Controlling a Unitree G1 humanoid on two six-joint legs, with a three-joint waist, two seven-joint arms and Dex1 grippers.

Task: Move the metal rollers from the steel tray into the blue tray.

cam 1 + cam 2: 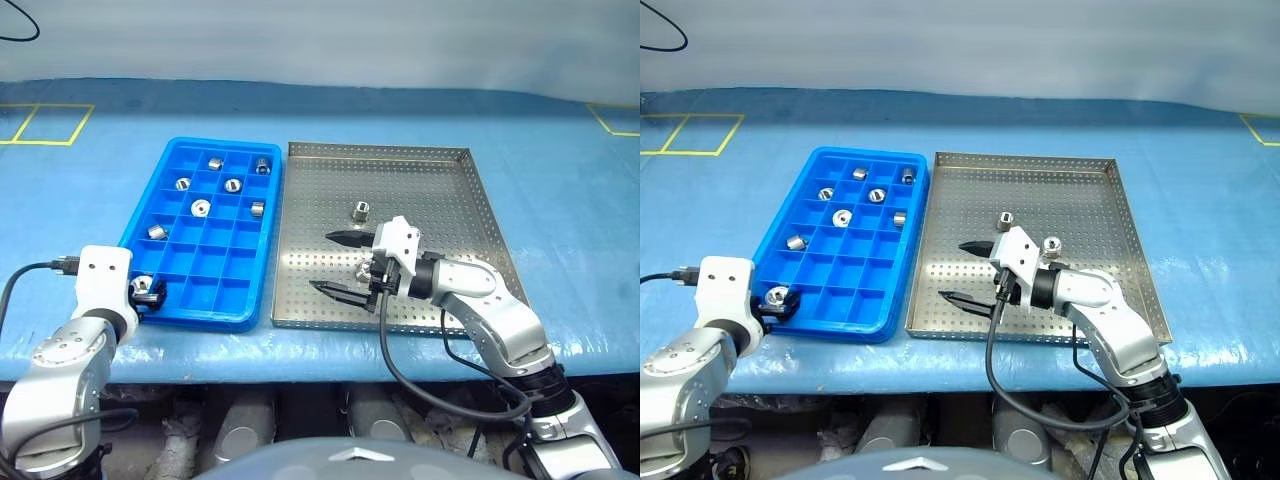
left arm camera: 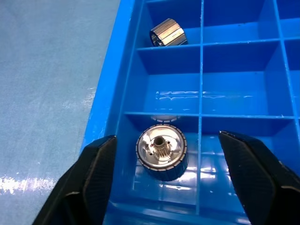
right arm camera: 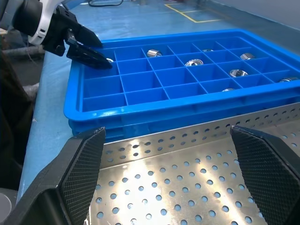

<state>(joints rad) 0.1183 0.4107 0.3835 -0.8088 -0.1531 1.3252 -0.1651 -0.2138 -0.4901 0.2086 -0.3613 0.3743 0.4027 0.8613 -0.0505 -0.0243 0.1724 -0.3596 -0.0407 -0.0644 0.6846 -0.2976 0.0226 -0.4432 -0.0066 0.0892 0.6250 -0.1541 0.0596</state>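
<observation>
The two black fingers of the left gripper stand apart on either side of a small shiny silver metal roller with a toothed central hole, touching neither of its flanks; the roller rests on end on the floor of the near corner compartment of the bright blue rectangular plastic tray with its grid of small square compartments. In the same column, two compartments farther on, a second roller lies on its side. From the head camera, six further rollers are seen spread through the far half of the blue tray, one per compartment, among them one near the tray's middle and one by its far right corner. The right gripper hangs over the near part of the large square silver steel tray with perforated floor and low raised rim, its two black fingers spread wide and holding nothing, pointing toward the blue tray. Three rollers remain on the steel tray: one stands near the centre, just beyond the right gripper, another stands close beside the right wrist, and a third is beneath the gripper. The two trays lie side by side, edges nearly touching, on the tabletop covered in blue sheeting marked with yellow tape lines toward its far corners.
</observation>
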